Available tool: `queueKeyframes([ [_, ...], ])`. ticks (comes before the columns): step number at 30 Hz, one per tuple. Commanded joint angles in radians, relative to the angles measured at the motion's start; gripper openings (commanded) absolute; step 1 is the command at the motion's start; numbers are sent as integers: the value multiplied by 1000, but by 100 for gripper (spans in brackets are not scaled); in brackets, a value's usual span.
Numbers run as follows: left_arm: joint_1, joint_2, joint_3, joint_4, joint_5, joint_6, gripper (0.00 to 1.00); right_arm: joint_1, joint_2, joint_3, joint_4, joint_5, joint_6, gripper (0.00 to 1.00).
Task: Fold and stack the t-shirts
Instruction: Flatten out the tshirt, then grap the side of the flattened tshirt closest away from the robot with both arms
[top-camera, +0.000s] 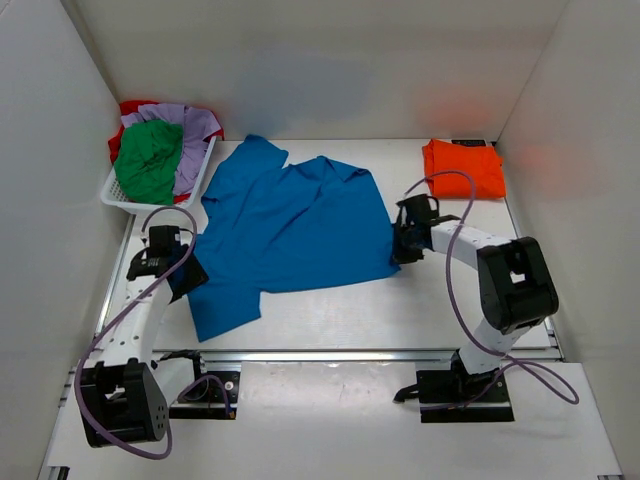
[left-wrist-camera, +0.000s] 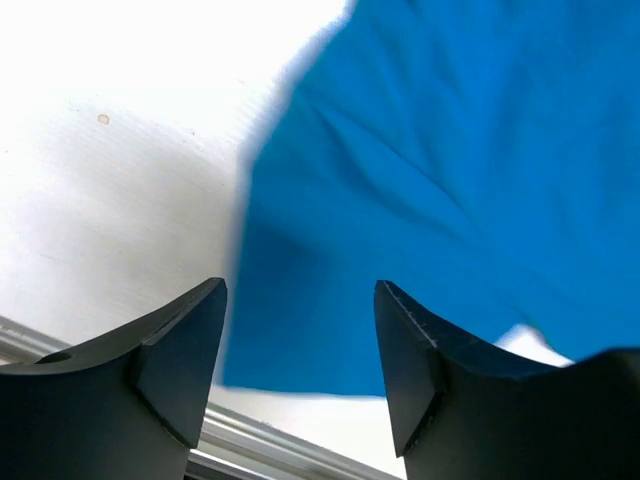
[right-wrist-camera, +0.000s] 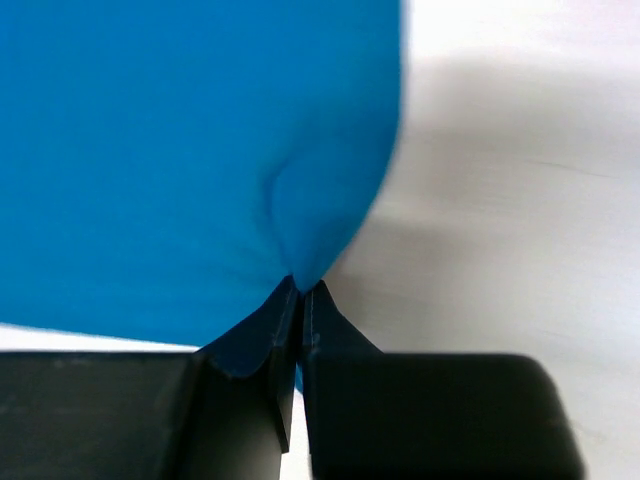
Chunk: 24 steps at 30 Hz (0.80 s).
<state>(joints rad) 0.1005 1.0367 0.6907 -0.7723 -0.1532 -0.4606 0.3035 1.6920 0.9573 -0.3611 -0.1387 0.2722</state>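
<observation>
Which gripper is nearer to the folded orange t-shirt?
Right. The right gripper, shut on the blue t-shirt, is close to the orange t-shirt; the left gripper is open far across the table.

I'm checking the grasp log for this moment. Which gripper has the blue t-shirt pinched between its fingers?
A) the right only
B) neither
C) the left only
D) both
A: in the right wrist view the right gripper is shut on a puckered bit of the blue t-shirt at its edge, while the left gripper stands open over the cloth.
</observation>
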Motion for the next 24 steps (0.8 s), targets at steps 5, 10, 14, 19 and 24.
queueKeyframes([
  [5, -87, 40, 36, -39, -28, 10, 72, -194, -58, -66, -82, 33, -88, 0],
  [10, -116, 88, 40, -55, 130, -18, 72, -178, -41, -58, -88, 33, -87, 1],
  [14, -206, 164, -5, -24, 218, -90, 76, -182, -49, -60, -75, 31, -87, 0],
  [19, -260, 164, -114, 57, 208, -179, 79, -184, -71, -68, -79, 36, -90, 0],
  [24, -308, 226, -143, 102, 155, -205, 68, -192, -100, -81, -87, 30, -90, 0],
])
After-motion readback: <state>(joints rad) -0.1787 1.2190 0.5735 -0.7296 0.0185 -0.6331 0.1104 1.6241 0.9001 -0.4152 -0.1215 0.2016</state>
